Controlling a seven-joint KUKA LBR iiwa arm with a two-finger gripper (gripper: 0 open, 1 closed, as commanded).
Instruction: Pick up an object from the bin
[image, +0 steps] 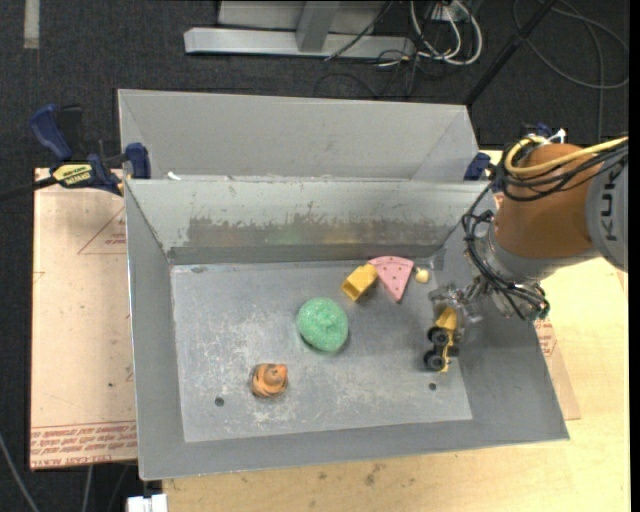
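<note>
At the right of the bin (330, 400), my gripper (446, 330) is down on a small yellow-and-black thing (438, 357). I cannot tell how wide my grip is. An off-centre catch could let it slip.

Grey bin (300, 410): green ball (323, 325), pink wedge (393, 275), yellow block (358, 284), orange toy (268, 379)

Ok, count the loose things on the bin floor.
5 for certain: green ball mid-floor; orange-brown piece lower left; yellow block and pink wedge side by side near the back; pale bead just right of the wedge. A yellow-and-black bit at the gripper may be a sixth.
</note>
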